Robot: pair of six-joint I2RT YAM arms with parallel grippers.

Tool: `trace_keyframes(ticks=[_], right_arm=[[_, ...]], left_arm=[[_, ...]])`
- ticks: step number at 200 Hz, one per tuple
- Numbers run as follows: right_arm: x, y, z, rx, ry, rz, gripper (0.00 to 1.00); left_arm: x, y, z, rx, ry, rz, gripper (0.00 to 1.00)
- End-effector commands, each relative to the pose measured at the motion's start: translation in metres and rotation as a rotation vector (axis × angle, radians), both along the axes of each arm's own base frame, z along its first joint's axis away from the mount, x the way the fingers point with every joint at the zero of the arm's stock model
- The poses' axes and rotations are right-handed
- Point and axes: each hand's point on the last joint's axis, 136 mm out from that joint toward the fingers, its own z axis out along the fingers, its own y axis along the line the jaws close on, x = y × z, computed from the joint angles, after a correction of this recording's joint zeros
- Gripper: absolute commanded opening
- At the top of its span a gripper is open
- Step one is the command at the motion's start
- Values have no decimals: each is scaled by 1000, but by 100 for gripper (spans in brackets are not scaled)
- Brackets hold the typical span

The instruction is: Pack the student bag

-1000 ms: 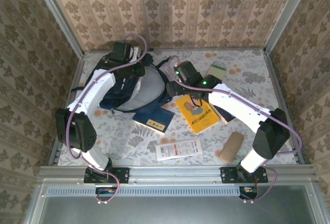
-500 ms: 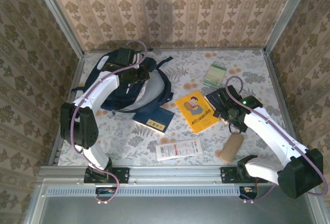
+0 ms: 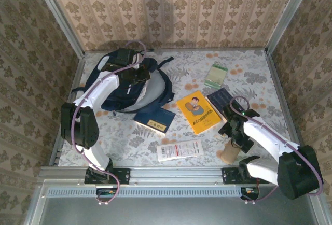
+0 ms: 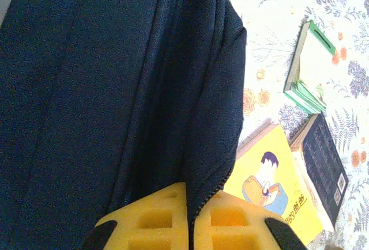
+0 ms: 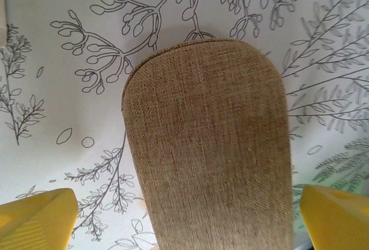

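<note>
While the left end effector (image 4: 190, 218) is pinching a fold of the bag (image 4: 86, 88), which is lying at the worktop's (image 3: 249, 74) far left, the right end effector (image 5: 185, 215) is hovering with fingers wide apart over a tan pouch (image 5: 207, 135) near the front edge.

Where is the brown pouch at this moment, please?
In the top view, the brown pouch lies near the table's front right, right of the white packet.
</note>
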Motion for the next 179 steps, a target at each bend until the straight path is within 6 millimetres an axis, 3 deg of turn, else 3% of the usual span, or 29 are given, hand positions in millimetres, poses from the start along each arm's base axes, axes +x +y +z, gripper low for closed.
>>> trace_keyframes(ticks=[1, 48, 131, 179], right_arm=[[2, 4, -8, 37, -9, -31, 100], [9, 19, -24, 122, -39, -17, 98], [16, 23, -20, 159, -129, -3, 54], [37, 35, 8, 213, -277, 79, 46]], left_arm=[[8, 7, 28, -44, -60, 29, 0], [15, 17, 27, -74, -47, 59, 0], [17, 20, 27, -88, -46, 63, 0], [17, 21, 34, -76, -69, 49, 0]])
